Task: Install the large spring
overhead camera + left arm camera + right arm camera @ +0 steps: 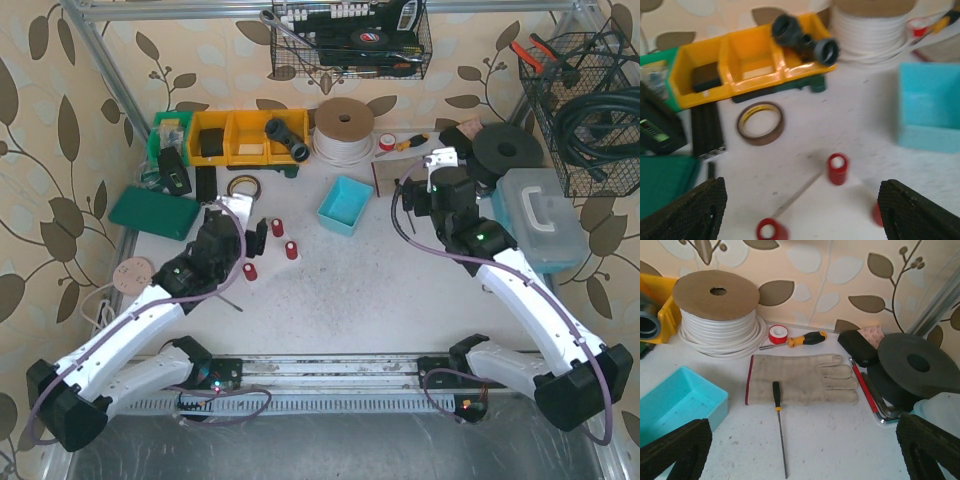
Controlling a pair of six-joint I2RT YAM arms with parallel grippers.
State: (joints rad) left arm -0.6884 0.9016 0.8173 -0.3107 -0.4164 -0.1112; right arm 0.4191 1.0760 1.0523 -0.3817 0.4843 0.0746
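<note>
Left jaws are spread wide and empty over the red springs (837, 168) standing on the desk (400, 290). Right jaws are wide open too, empty, facing the glove (800, 379). Can't tell which spring's the large one.

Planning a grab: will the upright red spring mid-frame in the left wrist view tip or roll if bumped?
The red spring stands on end, taller than wide, so a bump would probably tip it. Lying down, its round body would likely roll.
</note>
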